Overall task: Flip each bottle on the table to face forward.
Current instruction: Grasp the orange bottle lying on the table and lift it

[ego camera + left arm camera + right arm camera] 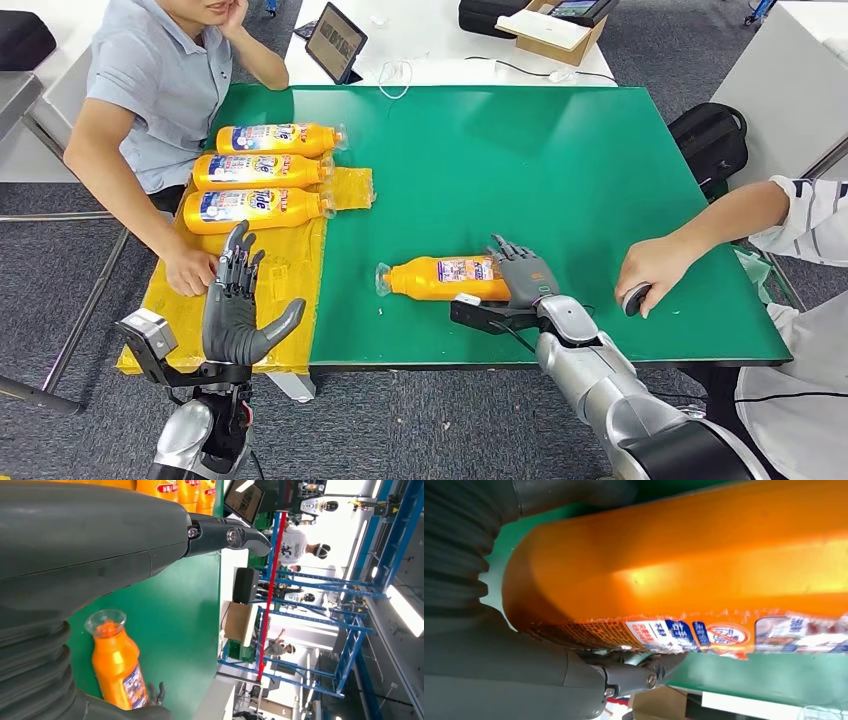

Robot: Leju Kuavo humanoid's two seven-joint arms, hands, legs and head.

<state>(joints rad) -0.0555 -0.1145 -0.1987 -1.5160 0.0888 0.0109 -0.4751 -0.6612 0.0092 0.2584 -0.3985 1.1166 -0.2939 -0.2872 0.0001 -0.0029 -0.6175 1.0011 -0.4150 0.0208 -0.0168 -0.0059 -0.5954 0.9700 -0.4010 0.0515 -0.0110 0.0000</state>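
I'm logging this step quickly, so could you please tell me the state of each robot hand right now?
Left robot hand: open, raised, holding nothing.
Right robot hand: gripping the base end of the lying orange bottle.

Four orange detergent bottles lie on their sides on a green table (560,180). Three labelled bottles (262,173) form a neat column at the table's left edge on a yellow cloth (300,270). A fourth bottle (445,278) lies alone near the front edge, cap pointing left, label up.
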